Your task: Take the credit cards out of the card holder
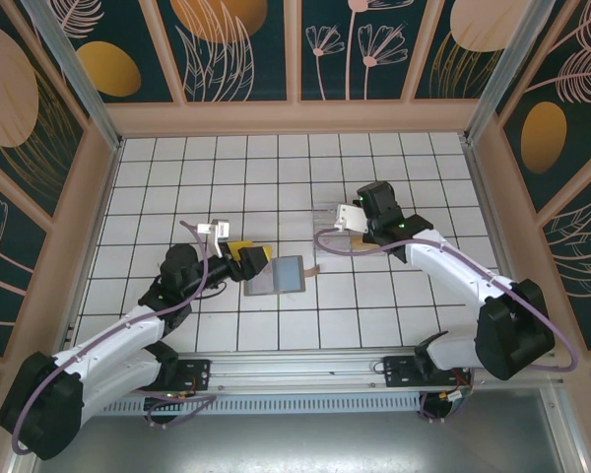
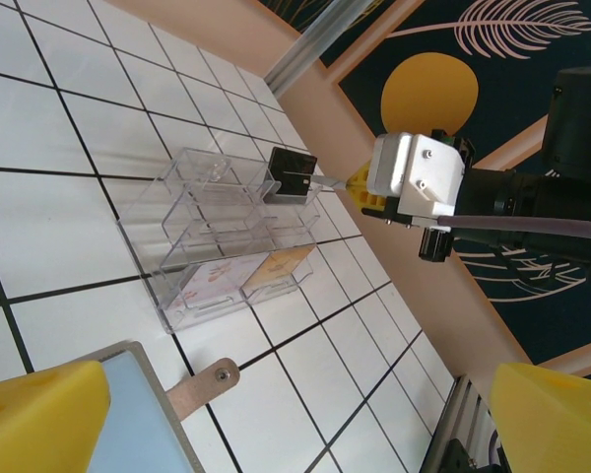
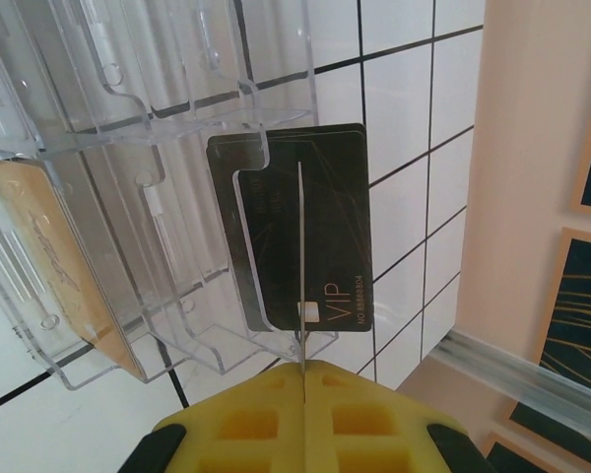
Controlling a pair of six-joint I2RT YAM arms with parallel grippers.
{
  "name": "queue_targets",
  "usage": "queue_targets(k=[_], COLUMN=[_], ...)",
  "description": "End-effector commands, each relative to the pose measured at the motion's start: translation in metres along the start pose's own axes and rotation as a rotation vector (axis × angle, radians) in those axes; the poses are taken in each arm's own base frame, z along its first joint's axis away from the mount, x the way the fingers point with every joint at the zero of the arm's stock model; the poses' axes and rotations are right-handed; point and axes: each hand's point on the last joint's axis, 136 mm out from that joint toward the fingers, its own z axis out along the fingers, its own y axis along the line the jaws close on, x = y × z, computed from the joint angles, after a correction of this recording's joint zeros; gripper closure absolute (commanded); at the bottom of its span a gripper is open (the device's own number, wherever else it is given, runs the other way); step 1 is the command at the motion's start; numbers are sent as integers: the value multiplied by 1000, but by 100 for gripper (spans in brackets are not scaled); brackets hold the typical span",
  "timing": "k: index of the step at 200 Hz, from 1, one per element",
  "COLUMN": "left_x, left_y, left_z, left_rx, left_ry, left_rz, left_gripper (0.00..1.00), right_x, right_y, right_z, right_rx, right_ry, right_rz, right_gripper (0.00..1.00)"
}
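While right hand [image 3: 302, 386] is clamping thin card [image 3: 300, 256] edge-on over clear tray [image 3: 98, 128], left hand [image 1: 250, 258], jaws apart, is hovering at 10 o'clock of card holder [image 1: 278, 275] on tabletop [image 1: 177, 168]

Place: robot lab test cell | Seen: left arm [image 1: 108, 355] and right arm [image 1: 463, 271] bolted to a metal rail [image 1: 295, 370] at a white gridded tabletop [image 1: 276, 168] | Walls: leaf-patterned panels [image 1: 241, 49]

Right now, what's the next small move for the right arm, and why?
Probably ease the right pincer forward: it is shut on a thin card, seen edge-on, whose far end meets the clear tray in front of the black VIP card.
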Motion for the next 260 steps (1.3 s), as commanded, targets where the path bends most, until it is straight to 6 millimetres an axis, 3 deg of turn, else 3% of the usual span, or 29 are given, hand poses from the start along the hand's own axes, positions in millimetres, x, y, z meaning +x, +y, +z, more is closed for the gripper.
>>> queue_targets(k=[1,94,189,223,260], left_x=[-2,0,2,2,2], left_y=[-6,-3,-3,-3,-2], left_z=[0,2,3,4,4], left_rx=[31,27,31,29,29], left_ry=[-10,3,10,11,14], left_rz=[9,3,0,1,-2], left_gripper=[2,1,1,1,1], right_x=[-2,-3,6,-1,-13], right_y=[2,17,10,-1,1], right_z=[5,16,20,11,6], right_rx=[-4,-51,-47,-29,-45], right_ry=[-15,-25,-12,-28,-45], right_rz=[-17,-33,-16,-14,-38], right_gripper=[100,100,100,100,100])
